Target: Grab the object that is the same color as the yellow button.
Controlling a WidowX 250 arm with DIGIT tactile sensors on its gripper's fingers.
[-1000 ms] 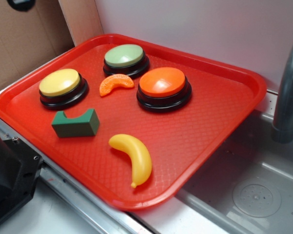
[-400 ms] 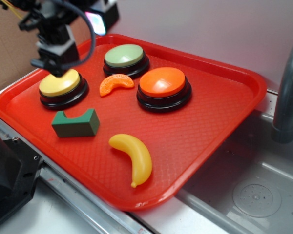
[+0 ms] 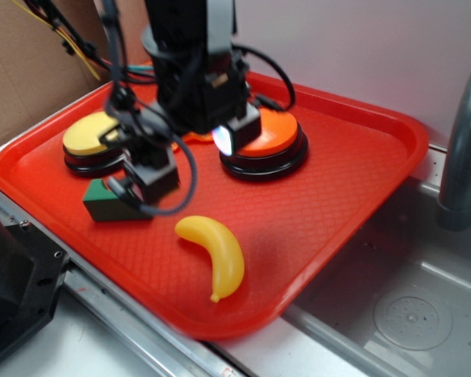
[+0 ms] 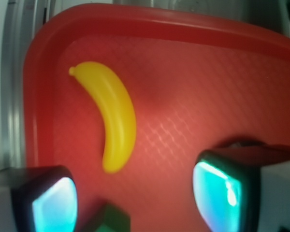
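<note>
Gripper above the middle of the red tray, its two pads spread apart and empty, hovering just far-left of the banana. The banana lies flat on the near part of the tray, touching nothing; the green block sits to its left, the yellow button farther back, partly hidden by the arm. It looks like light, rigid, glossy plastic, likely slippery; the thick mid-curve, gripped across its width, seems the surest hold. Open tray floor surrounds it on the right, but the raised near rim lies close by, and beyond it the sink.
</note>
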